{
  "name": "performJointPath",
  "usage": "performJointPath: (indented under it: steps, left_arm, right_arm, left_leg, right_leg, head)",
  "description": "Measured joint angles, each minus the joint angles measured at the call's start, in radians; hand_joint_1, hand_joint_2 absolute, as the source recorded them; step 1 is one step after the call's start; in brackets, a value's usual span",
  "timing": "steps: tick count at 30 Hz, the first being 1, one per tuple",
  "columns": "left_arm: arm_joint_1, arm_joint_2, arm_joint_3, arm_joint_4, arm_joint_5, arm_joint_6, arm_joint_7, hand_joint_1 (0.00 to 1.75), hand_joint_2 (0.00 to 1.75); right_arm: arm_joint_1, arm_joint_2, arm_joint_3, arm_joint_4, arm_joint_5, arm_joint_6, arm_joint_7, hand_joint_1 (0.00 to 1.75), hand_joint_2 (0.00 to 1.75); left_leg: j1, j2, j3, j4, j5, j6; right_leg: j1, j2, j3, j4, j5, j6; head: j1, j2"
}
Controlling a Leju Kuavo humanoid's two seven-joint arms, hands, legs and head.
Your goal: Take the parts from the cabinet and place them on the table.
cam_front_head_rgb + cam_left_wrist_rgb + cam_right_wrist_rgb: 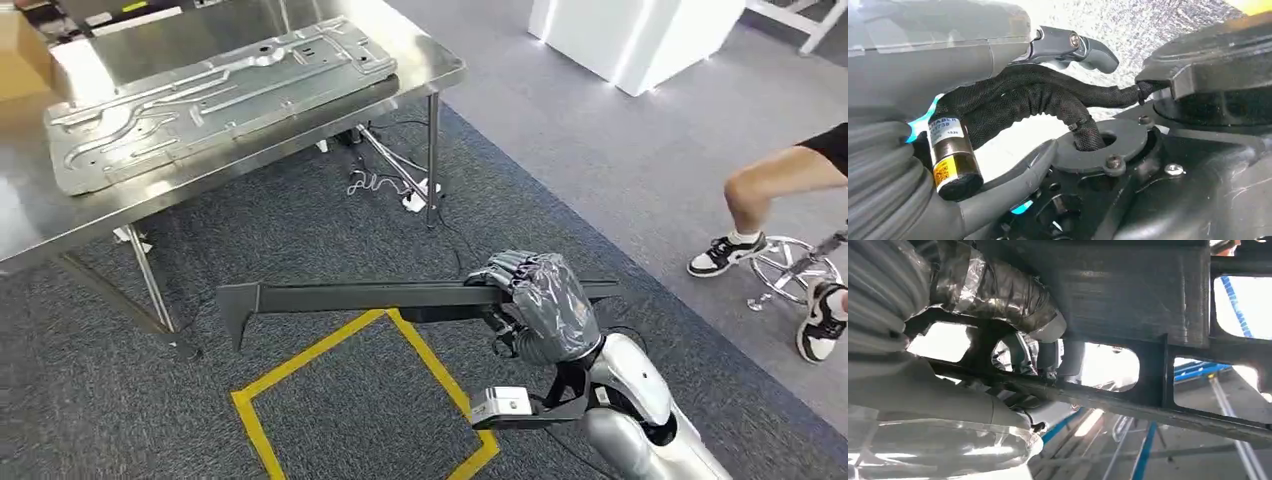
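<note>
Head view showed the right hand (535,300) wrapped round a long black bar-shaped part (370,297) — carrying step. Next: lift it onto the shiny steel table (300,125) at eleven o'clock. Left hand (913,165) — grip unclear.

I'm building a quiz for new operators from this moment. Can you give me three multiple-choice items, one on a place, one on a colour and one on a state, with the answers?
1. Where does the large stamped metal panel lie?
A. On the steel table
B. On the carpet
C. In the right hand

2. What colour is the tape outline on the carpet?
A. Blue
B. Yellow
C. Red

3. What is the right hand doing?
A. Hanging open
B. Gripping the long dark part
C. Resting on the table

Answers:
1. A: the metal panel lies flat on the steel table in the head view.
2. B: the tape outline is yellow against the grey carpet.
3. B: the right hand has its fingers wrapped over the long dark part, held level above the floor.
</note>
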Motion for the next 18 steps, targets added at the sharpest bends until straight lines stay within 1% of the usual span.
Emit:
performJointPath:
  steps: [1,2,4,5,6,7,8,9,10,11,12,13,14,15,16,17,18]
  left_arm:
    - [-0.003,0.000,0.000,0.000,-0.001,0.000,0.000,0.00,1.75]
    - [-0.002,0.000,0.000,0.001,-0.001,0.000,0.000,0.00,1.75]
    - [0.001,0.000,0.000,0.002,-0.003,0.000,0.001,0.00,1.75]
    - [-0.001,0.001,0.000,0.002,-0.003,0.000,0.003,0.00,1.75]
    - [-0.001,0.002,0.000,0.002,-0.003,0.000,0.003,0.00,1.75]
    - [-0.002,0.002,0.000,0.002,-0.003,0.000,0.004,0.00,1.75]
    - [-0.003,0.001,0.000,0.003,-0.002,0.000,0.006,0.00,1.75]
    - [-0.003,0.001,0.000,0.004,-0.001,0.000,0.006,0.00,1.75]
    - [-0.002,0.001,0.000,0.005,-0.001,0.000,0.006,0.00,1.75]
    - [-0.002,0.001,0.000,0.006,-0.001,0.000,0.008,0.00,1.75]
    - [-0.002,0.001,0.000,0.007,-0.002,0.000,0.011,0.00,1.75]
    - [-0.002,0.001,0.000,0.008,-0.002,0.000,0.015,0.00,1.75]
    - [-0.002,0.000,0.000,0.008,-0.003,0.000,0.016,0.00,1.75]
    - [-0.002,0.000,0.000,0.009,-0.003,0.000,0.018,0.00,1.75]
    - [-0.005,0.000,0.000,0.011,-0.003,-0.001,0.019,0.00,1.75]
    - [-0.005,-0.002,0.000,0.013,-0.003,-0.003,0.021,0.00,1.75]
    - [-0.005,-0.003,0.000,0.014,-0.003,-0.003,0.022,0.00,1.75]
  right_arm:
    - [-0.010,-0.004,-0.001,0.005,0.000,0.007,0.003,1.75,1.75]
    - [-0.018,-0.008,-0.004,0.010,0.000,0.016,0.009,1.75,1.75]
    - [-0.037,-0.013,-0.007,0.021,0.000,0.030,0.012,1.75,1.75]
    - [-0.050,-0.013,-0.008,0.027,0.000,0.039,0.015,1.75,1.75]
    - [-0.061,-0.013,-0.009,0.031,0.003,0.047,0.017,1.75,1.75]
    - [-0.069,-0.013,-0.009,0.036,0.007,0.055,0.018,1.75,1.75]
    - [-0.074,-0.015,-0.009,0.041,0.010,0.059,0.020,1.75,1.75]
    - [-0.077,-0.015,-0.009,0.046,0.012,0.064,0.023,1.75,1.75]
    - [-0.081,-0.016,-0.008,0.054,0.018,0.075,0.029,1.75,1.75]
    - [-0.085,-0.016,-0.007,0.060,0.022,0.084,0.037,1.75,1.75]
    - [-0.099,-0.017,-0.003,0.070,0.035,0.099,0.051,1.75,1.75]
    - [-0.120,-0.017,0.002,0.082,0.044,0.115,0.064,1.75,1.75]
    - [-0.141,-0.017,0.005,0.095,0.050,0.126,0.073,1.75,1.75]
    - [-0.172,-0.017,0.009,0.111,0.055,0.138,0.084,1.75,1.75]
    - [-0.198,-0.017,0.013,0.129,0.060,0.148,0.095,1.75,1.75]
    - [-0.225,-0.017,0.016,0.143,0.064,0.154,0.100,1.75,1.75]
    - [-0.244,-0.017,0.019,0.158,0.066,0.159,0.106,1.75,1.75]
  left_leg:
    - [-0.006,-0.012,-0.008,0.012,-0.002,-0.005]
    - [0.000,-0.025,-0.014,0.006,0.003,-0.013]
    - [0.004,-0.050,-0.020,0.001,0.009,-0.024]
    - [0.003,-0.056,-0.025,0.004,0.007,-0.028]
    - [-0.003,0.009,-0.029,0.023,-0.006,-0.032]
    - [-0.004,0.062,-0.051,0.067,-0.036,-0.037]
    - [-0.001,0.088,-0.091,0.149,-0.079,-0.042]
    - [0.002,0.095,-0.133,0.229,-0.113,-0.045]
    - [0.004,0.097,-0.163,0.286,-0.129,-0.048]
    - [0.004,0.098,-0.174,0.302,-0.124,-0.050]
    - [0.004,0.100,-0.160,0.268,-0.093,-0.051]
    - [0.004,0.105,-0.124,0.196,-0.050,-0.049]
    - [0.004,0.118,-0.082,0.118,-0.013,-0.047]
    - [0.000,0.166,-0.027,0.018,0.022,-0.039]
    - [-0.010,0.186,-0.024,0.005,0.010,-0.031]
    - [-0.009,0.172,-0.023,-0.001,0.017,-0.026]
    - [-0.010,0.162,-0.027,0.000,0.017,-0.024]
  right_leg:
    - [-0.004,0.029,0.010,-0.024,-0.008,0.000]
    - [0.002,0.016,0.008,-0.016,-0.008,-0.001]
    - [0.005,-0.007,0.009,-0.018,-0.007,-0.008]
    - [-0.006,-0.023,0.013,-0.029,-0.002,-0.018]
    - [-0.003,-0.037,0.019,-0.035,-0.001,-0.024]
    - [-0.002,-0.049,0.021,-0.037,-0.001,-0.032]
    - [0.001,-0.065,0.022,-0.037,-0.002,-0.033]
    - [0.004,-0.081,0.022,-0.037,-0.003,-0.035]
    - [0.005,-0.097,0.022,-0.037,-0.005,-0.037]
    - [0.005,-0.110,0.022,-0.036,-0.006,-0.036]
    - [0.006,-0.128,0.023,-0.036,-0.008,-0.034]
    - [0.005,-0.141,0.025,-0.036,-0.010,-0.033]
    - [0.005,-0.151,0.028,-0.036,-0.012,-0.030]
    - [0.007,-0.162,0.034,-0.036,-0.015,-0.025]
    - [0.014,-0.170,0.036,-0.036,-0.018,-0.021]
    - [0.015,-0.176,0.037,-0.036,-0.019,-0.015]
    - [0.015,-0.188,0.038,-0.038,-0.019,-0.011]
  head:
    - [-0.001,0.000]
    - [0.000,0.000]
    - [-0.001,0.000]
    - [-0.001,0.000]
    - [-0.001,0.000]
    - [-0.006,0.000]
    - [-0.005,0.000]
    - [-0.006,0.000]
    - [-0.005,0.000]
    - [-0.006,0.000]
    - [-0.005,0.000]
    - [-0.005,0.000]
    - [-0.006,0.000]
    - [-0.005,0.000]
    - [-0.005,0.000]
    - [-0.004,0.000]
    - [-0.005,0.000]
